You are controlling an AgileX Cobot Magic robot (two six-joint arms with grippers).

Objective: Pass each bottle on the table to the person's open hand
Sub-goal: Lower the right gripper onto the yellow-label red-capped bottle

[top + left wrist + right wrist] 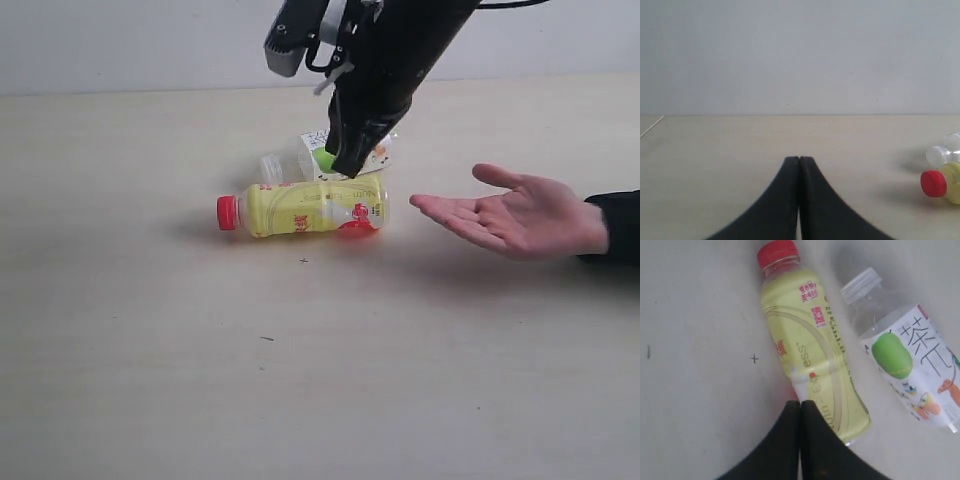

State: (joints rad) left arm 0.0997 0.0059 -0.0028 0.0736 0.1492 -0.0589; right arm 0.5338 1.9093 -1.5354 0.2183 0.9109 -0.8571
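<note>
- While the right jaws were pressed together and held nothing, they hung just over the bottom end of the yellow bottle, which lay on its side on the worktop.
- Beside the jaws, past the yellow one, lay the green-apple bottle, near it but with a gap between.
- The open hand waited palm up, somewhat apart from the jaws.
- The left jaws were also closed and empty, with both bottles well off to one side.
- In my judgement the right jaws should open first, then come down across the middle of the yellow body, since a round bottle rolls easily and could push its neighbour.
</note>
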